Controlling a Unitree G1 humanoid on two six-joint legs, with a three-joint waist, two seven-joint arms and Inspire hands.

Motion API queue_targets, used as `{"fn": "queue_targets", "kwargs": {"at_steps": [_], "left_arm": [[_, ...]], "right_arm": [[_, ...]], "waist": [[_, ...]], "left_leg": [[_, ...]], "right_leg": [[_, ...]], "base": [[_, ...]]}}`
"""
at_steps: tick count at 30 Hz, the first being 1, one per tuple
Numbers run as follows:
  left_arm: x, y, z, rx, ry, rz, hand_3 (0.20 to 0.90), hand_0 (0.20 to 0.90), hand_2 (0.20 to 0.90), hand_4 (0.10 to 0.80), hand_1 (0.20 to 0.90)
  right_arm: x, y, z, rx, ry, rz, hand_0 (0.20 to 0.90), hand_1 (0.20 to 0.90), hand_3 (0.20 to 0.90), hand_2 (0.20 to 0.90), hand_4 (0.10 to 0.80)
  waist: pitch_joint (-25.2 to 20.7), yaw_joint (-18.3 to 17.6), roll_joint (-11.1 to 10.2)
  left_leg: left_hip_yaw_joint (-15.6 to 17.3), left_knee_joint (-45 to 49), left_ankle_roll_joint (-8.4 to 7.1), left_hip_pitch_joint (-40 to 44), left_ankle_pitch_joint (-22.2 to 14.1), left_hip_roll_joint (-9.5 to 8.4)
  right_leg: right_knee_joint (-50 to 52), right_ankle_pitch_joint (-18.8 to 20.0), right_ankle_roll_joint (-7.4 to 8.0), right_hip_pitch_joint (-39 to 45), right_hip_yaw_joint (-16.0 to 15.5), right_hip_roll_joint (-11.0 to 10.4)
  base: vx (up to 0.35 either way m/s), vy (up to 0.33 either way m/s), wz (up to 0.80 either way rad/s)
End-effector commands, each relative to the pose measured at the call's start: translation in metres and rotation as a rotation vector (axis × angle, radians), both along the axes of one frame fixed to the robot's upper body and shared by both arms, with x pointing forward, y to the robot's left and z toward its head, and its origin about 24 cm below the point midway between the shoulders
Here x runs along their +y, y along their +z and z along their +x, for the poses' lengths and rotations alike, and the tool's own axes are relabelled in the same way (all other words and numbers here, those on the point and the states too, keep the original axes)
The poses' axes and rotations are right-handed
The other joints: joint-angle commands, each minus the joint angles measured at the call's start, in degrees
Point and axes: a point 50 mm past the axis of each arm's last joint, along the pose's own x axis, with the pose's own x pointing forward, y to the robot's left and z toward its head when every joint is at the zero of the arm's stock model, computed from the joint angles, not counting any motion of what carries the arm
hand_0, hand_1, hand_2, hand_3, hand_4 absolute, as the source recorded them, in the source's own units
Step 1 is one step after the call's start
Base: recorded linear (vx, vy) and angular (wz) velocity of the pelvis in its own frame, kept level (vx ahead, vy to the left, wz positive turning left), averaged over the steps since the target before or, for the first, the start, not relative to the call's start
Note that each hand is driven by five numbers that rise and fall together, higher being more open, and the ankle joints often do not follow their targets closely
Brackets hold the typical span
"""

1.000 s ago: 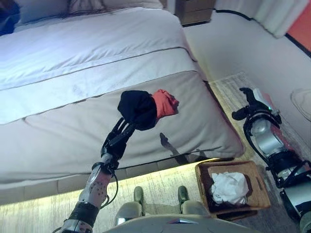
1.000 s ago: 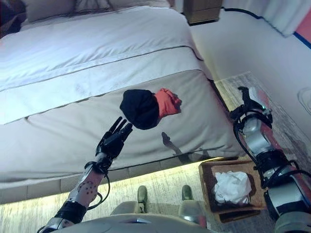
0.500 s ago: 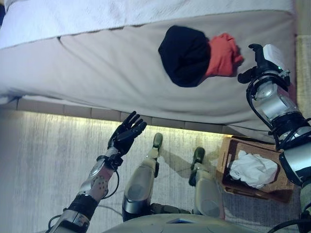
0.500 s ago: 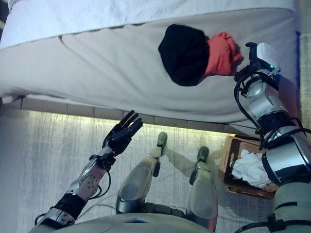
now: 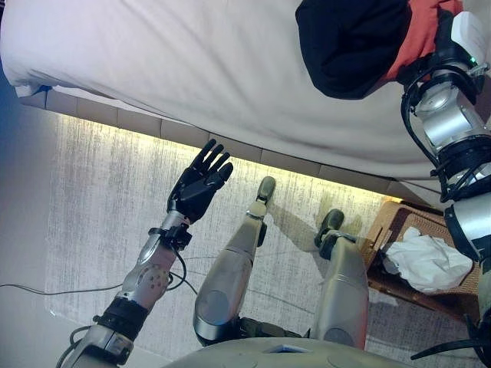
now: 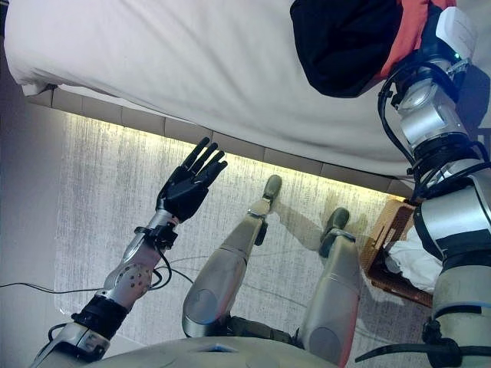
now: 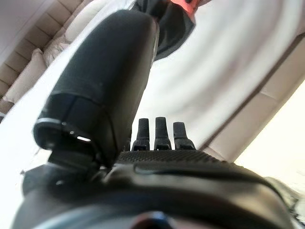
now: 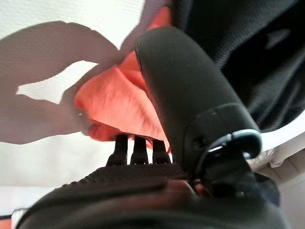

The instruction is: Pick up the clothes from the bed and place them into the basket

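Two garments lie bunched together on the bed [image 5: 192, 61] at the upper right of my head views: a black garment [image 5: 349, 42] and an orange garment [image 5: 418, 34] pressed against its right side. Both rest on the pale bedcover, close to the mattress edge.

My right hand [image 8: 190, 109] is up there at the clothes. In its wrist view the thumb stretches straight out across the orange cloth toward the black fabric, and the fingers [image 8: 136, 148] point straight at the orange garment, uncurled and relaxed. I cannot tell whether they touch the cloth. Nothing is gripped.

My left hand [image 5: 198, 184] sits left of centre in the head views, raised over the grey rug [image 5: 92, 199] below the lit bed base, well apart from the clothes. Its fingers are spread and straight, holding nothing; its wrist view shows the same straight fingers [image 7: 162, 131] aimed at the bed side.

At the lower right of the frame I see the wicker basket [image 5: 395, 222] on the floor beside the bed, with a white cloth [image 5: 426, 261] crumpled inside it.
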Motion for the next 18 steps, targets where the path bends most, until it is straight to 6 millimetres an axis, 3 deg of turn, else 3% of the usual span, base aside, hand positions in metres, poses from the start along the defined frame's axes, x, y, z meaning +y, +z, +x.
{"fn": "queue_targets", "kwargs": {"at_steps": [1, 2, 3, 4, 5, 11, 18], "left_arm": [[0.004, 0.029, -0.007, -0.151, 0.025, -0.051, 0.900, 0.900, 0.900, 0.800, 0.900], [0.006, 0.031, -0.008, -0.151, 0.028, -0.050, 0.900, 0.900, 0.900, 0.800, 0.900], [0.008, 0.031, -0.008, -0.151, 0.033, -0.052, 0.900, 0.900, 0.900, 0.800, 0.900], [0.011, 0.031, -0.010, -0.153, 0.041, -0.054, 0.900, 0.900, 0.900, 0.800, 0.900], [0.013, 0.032, -0.012, -0.154, 0.045, -0.054, 0.900, 0.900, 0.900, 0.800, 0.900], [0.022, 0.036, -0.014, -0.161, 0.056, -0.056, 0.900, 0.900, 0.900, 0.800, 0.900], [0.024, 0.033, -0.009, -0.158, 0.045, -0.036, 0.900, 0.900, 0.900, 0.800, 0.900]], "right_arm": [[-0.011, 0.066, -0.020, -0.236, -0.073, -0.052, 0.900, 0.900, 0.900, 0.900, 0.800], [-0.012, 0.069, -0.021, -0.243, -0.074, -0.033, 0.900, 0.900, 0.900, 0.900, 0.800], [-0.013, 0.071, -0.022, -0.245, -0.080, -0.027, 0.733, 0.733, 0.705, 0.733, 0.605], [-0.016, 0.075, -0.025, -0.238, -0.093, -0.036, 0.359, 0.359, 0.269, 0.359, 0.169], [-0.018, 0.077, -0.026, -0.230, -0.103, -0.047, 0.300, 0.300, 0.200, 0.300, 0.100], [-0.027, 0.079, -0.032, -0.168, -0.170, -0.169, 0.300, 0.300, 0.200, 0.300, 0.100], [-0.031, 0.074, -0.032, -0.196, -0.177, -0.181, 0.300, 0.300, 0.200, 0.300, 0.100]], "waist": [[-1.7, 1.9, 1.1], [-1.7, 2.0, 1.2], [-1.7, 2.2, 1.2], [-1.7, 2.3, 1.2], [-1.7, 2.3, 1.2], [-1.7, 2.2, 0.6], [-1.7, 1.6, -0.3]], "left_leg": [[0.3, 10.2, 2.82, -4.0, -12.4, -0.85], [0.4, 10.5, 3.03, -4.6, -12.4, -0.81], [0.5, 10.8, 3.13, -5.1, -12.5, -0.74], [0.7, 11.8, 3.25, -6.1, -12.6, -0.57], [0.8, 12.5, 3.27, -6.7, -12.8, -0.51], [1.5, 15.2, 3.75, -7.1, -14.0, -0.22], [2.1, 13.5, 3.50, -1.2, -14.6, 0.06]], "right_leg": [[0.8, -1.2, -3.07, -0.7, -0.6, 4.4], [1.2, -1.3, -3.15, -1.5, -0.6, 4.5], [1.6, -1.4, -3.23, -2.0, -0.6, 4.5], [2.6, -1.7, -3.37, -3.0, -0.8, 4.4], [3.4, -1.9, -3.45, -3.7, -0.8, 4.4], [5.5, -2.4, -3.66, -3.8, -1.4, 4.3], [2.6, -1.8, -3.42, 2.7, -1.9, 4.6]], "base": [[-0.014, -0.053, 0.02], [-0.012, -0.041, 0.07], [-0.013, -0.033, 0.10], [-0.014, -0.025, 0.07], [-0.014, -0.025, 0.04], [0.000, -0.021, 0.01], [0.003, 0.001, -0.04]]}}
